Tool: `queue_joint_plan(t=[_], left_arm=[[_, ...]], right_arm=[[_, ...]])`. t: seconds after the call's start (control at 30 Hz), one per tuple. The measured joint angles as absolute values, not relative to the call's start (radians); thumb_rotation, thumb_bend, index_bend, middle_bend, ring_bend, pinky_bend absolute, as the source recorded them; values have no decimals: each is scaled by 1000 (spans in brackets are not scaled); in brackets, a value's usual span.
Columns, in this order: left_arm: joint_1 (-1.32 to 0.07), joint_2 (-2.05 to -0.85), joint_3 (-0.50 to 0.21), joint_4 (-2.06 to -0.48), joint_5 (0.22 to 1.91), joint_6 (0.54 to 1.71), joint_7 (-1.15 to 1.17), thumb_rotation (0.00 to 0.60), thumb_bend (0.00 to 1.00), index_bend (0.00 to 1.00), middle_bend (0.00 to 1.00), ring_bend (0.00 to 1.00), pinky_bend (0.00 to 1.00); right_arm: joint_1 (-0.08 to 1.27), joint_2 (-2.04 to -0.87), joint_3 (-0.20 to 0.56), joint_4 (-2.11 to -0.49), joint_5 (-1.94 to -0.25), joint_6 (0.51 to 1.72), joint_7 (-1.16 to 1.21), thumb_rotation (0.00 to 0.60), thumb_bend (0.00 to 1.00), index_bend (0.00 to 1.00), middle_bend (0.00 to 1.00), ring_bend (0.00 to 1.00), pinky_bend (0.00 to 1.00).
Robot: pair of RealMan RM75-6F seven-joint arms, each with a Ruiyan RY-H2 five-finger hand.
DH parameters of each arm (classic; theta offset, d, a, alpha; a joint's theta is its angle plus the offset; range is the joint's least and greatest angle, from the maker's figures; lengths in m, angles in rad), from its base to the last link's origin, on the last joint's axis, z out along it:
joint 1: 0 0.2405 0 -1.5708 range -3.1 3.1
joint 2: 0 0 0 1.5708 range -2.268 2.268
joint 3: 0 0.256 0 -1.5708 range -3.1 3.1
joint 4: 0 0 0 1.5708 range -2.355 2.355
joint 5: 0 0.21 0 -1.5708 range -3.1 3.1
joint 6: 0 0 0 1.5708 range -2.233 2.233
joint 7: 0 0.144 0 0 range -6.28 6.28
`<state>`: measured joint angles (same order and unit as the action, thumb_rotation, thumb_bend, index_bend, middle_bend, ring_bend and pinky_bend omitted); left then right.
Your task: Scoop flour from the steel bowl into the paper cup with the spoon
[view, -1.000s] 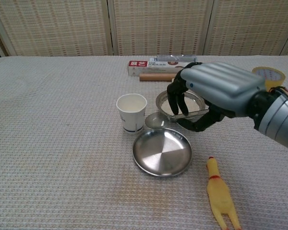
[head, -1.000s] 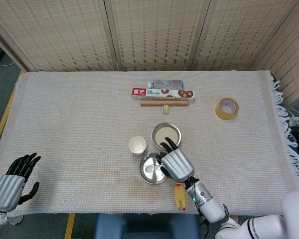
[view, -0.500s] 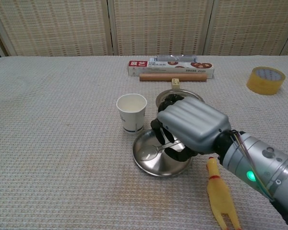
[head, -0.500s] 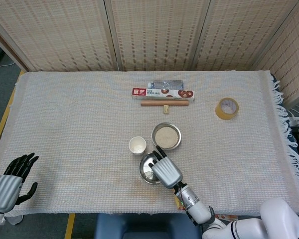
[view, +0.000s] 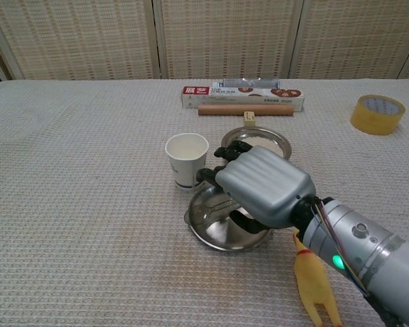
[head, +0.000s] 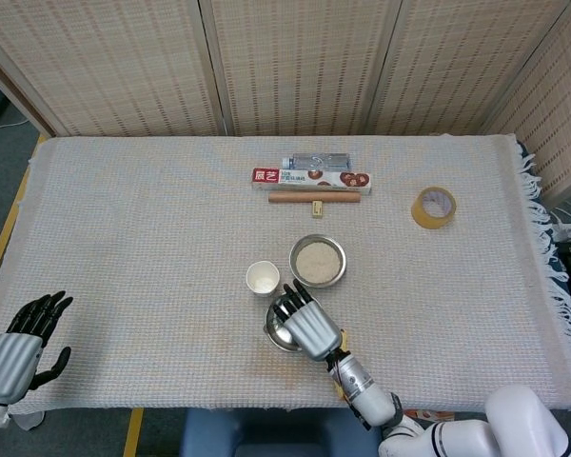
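Chest view: right hand (view: 262, 185) curls over the steel plate (view: 211, 231), fingers opened, the spoon (view: 217, 206) let go on the plate.

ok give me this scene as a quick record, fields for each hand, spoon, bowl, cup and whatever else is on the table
right hand: over the steel plate, holding nothing, the spoon let go on the plate
left hand: at the table's near left corner, holding nothing, fingers apart
bowl: holds flour, behind the plate
paper cup: upright, left of the bowl
other: tape roll, box, wooden stick, rubber chicken
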<state>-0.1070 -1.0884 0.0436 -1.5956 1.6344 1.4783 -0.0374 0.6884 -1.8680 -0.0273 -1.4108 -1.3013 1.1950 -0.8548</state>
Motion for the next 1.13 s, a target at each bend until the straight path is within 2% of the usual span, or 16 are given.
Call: queue_joint_plan(t=[0.3,0.5,0.67,0.73,0.93,1.13], left_arm=[[-103,-1087,45,-1596,1640,1486,-36,600,447,0,0,0,114],[-103,-1087,44,-1599,1629,1480,-29,600,448,0,0,0,115],[-101,-1088,39,-1601,1621,1484,-24,600,448,0,0,0,114],[-99,-1088,34,-1598,1613,1485,-28,600,447,0,0,0,114],[-96,-1094,18,-1589,1589,1493,-26,600,447,0,0,0,115],[-99,-1107,14,-1596,1589,1491,10,600,448,0,0,0,115]], right_arm=[[650,-1793,-23,-1511,-1341,1234,-840,600,348,65,255,13,72],[591,-1665,-56,-1638,-1425,1321,-793,600,315,4,206,0,58],[504,-1537,-104,-1726,-1507,1455,-750,600,271,0,41,0,6],[449,-1499,-128,-1744,-1533,1536,-727,600,250,0,4,0,0],[224,-1351,-204,-1763,-1555,1788,-587,600,240,0,0,0,0],[114,-1192,-225,-1774,-1547,1845,-404,600,240,0,0,0,0]])
